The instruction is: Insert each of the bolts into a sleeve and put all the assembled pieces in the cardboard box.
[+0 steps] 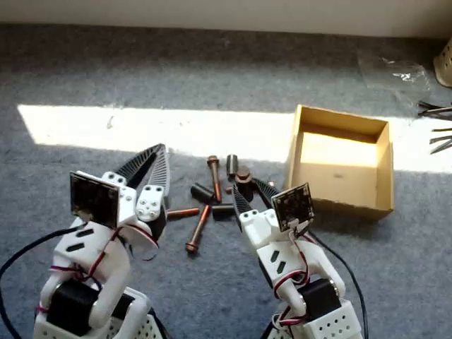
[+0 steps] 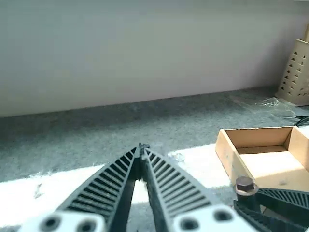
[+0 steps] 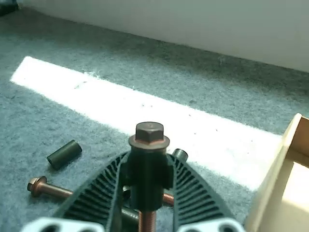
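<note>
Left pincer (image 1: 162, 149) hangs above the grey carpeted surface (image 1: 85, 78), its ribbed halves pressed together on nothing. Just to its right lie the loose bolts (image 1: 198, 228) and loose sleeves (image 1: 202, 192), scattered close together between the two arms and none of them joined.

Next comes the right pincer (image 1: 247, 184), clamped on a dark sleeve (image 3: 146, 180) with a coppery bolt (image 3: 148, 135) already pushed through it. The hex head sits on top and the threaded end pokes out below. Farthest right stands the cardboard box (image 1: 292, 152), open-topped and just beside this pincer; nothing shows on its floor.

The step in hand looks to be the drop-off of this first assembled piece. To do it well:
- Keep the squeeze on the sleeve and keep the head uppermost, since the bolt seems only to rest in the bore and could slide out if tipped.
- Lift enough for the dangling thread to pass over the near wall of the box.
- Cross the wall squarely so the light card is not nudged.
- Let go low over the box floor so the pair does not bounce apart.

No brand, label or writing can be read on any of the objects.
</note>
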Tool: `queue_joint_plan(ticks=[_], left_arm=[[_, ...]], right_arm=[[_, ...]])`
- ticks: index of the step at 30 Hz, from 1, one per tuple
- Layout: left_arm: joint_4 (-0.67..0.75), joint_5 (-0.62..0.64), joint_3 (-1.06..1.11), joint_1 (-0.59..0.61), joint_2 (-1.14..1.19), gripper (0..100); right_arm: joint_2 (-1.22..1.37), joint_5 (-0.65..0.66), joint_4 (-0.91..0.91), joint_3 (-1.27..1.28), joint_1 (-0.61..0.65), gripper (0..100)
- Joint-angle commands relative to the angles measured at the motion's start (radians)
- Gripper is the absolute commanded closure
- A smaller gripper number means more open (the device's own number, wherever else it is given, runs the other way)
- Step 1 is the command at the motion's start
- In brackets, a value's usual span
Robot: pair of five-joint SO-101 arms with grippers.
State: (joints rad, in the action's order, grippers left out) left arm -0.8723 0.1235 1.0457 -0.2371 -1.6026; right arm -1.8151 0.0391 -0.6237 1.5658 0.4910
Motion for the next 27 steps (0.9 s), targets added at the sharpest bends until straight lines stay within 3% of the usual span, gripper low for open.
queue_joint_plan(ticks=[1, 7, 10, 20, 27], left_arm=[[-0.239, -0.026, -0.154, 0.093, 0.007, 99], [-0.321, -0.103, -0.085, 0.202, -0.001, 99], [-0.322, -0.103, -0.03, 0.222, -0.001, 99], [-0.318, -0.104, 0.171, 0.232, -0.002, 99], [-0.318, -0.104, 0.249, 0.232, -0.002, 99]], right_arm=[[-0.018, 0.015, -0.041, -0.119, -0.035, 99.2], [-0.015, 0.021, -0.189, -0.271, -0.137, 99.2], [0.042, 0.087, -0.243, -0.348, -0.143, 99.2], [0.638, 0.095, -0.263, -0.676, -0.308, 99.3], [0.892, 0.077, -0.26, -0.788, -0.398, 99.3]])
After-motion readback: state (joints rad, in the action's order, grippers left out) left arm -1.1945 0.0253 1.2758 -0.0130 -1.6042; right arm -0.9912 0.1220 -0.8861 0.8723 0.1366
